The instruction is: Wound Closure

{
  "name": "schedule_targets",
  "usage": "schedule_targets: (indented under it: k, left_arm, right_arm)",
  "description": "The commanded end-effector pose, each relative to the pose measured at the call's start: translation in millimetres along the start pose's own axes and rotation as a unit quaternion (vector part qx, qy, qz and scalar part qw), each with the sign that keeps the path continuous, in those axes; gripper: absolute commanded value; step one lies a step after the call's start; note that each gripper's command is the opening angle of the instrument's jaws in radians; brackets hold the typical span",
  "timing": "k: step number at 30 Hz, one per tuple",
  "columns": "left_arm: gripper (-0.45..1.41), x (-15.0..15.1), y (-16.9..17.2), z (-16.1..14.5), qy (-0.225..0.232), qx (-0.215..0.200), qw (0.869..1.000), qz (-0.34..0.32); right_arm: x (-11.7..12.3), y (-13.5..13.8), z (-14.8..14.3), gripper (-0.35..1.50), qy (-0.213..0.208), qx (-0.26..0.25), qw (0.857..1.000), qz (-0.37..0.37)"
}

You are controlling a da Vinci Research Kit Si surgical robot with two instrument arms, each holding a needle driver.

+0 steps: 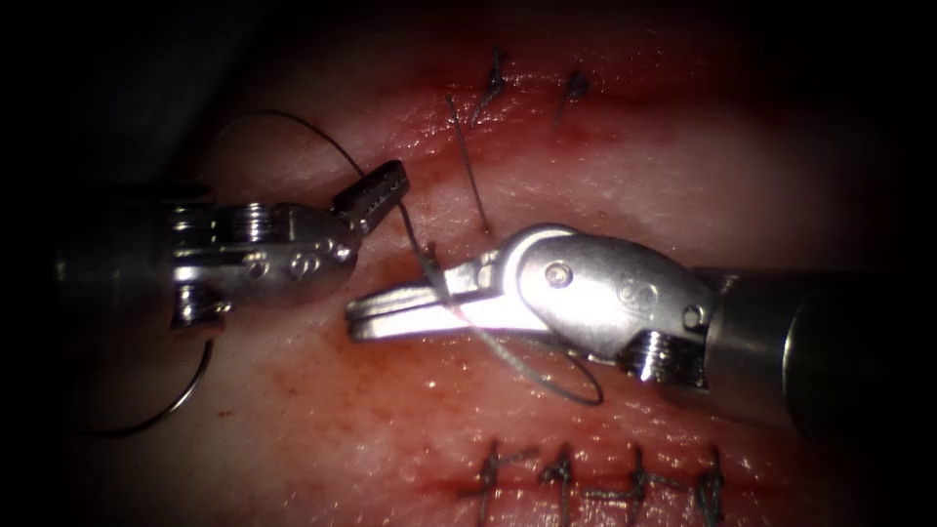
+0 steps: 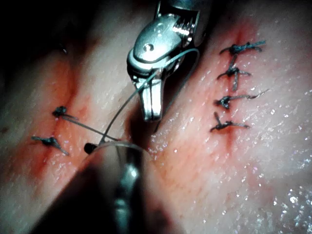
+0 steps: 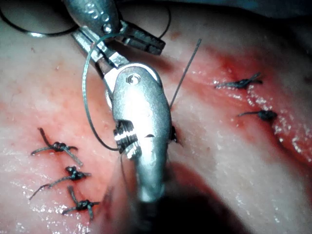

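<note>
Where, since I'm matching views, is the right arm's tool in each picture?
Endoscope view: right arm's tool, jaws shut, thread draped over it, facing the left arm's tool, shut on the thread.
Left wrist view: beside the long stitch row, at.
Right wrist view: tips under the left arm's tool.
Shared landmark: the long stitch row.

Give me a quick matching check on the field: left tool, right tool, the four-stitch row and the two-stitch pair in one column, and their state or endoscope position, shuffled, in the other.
Things:
1. left tool
2. right tool
3. row of four stitches
4. pair of stitches

States and places:
A. along the bottom of the endoscope view
B. jaws shut, thread looped around it
C. near the top of the endoscope view
D. jaws shut, gripping the thread

Pairs: 1-D, 2-B, 3-A, 4-C.
</note>
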Motion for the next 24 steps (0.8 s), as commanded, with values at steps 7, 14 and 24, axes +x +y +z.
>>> schedule_targets:
  k: [7, 14, 24]
  left_arm:
    - [-0.45, 0.8, 1.2, 0.6, -0.002, 0.001, 1.0, 0.011]
    - [-0.45, 0.8, 3.0, 0.0, -0.006, 0.008, 1.0, 0.017]
    - [-0.45, 1.8, 5.2, -2.0, -0.021, 0.015, 0.999, 0.023]
  right_arm:
    - [1.4, 0.8, 1.2, -0.35, 0.047, -0.108, 0.993, -0.003]
    - [0.9, 1.9, 1.1, 0.02, 0.02, -0.188, 0.982, -0.021]
    - [-0.8, 4.0, -0.4, 1.31, -0.112, -0.248, 0.961, -0.046]
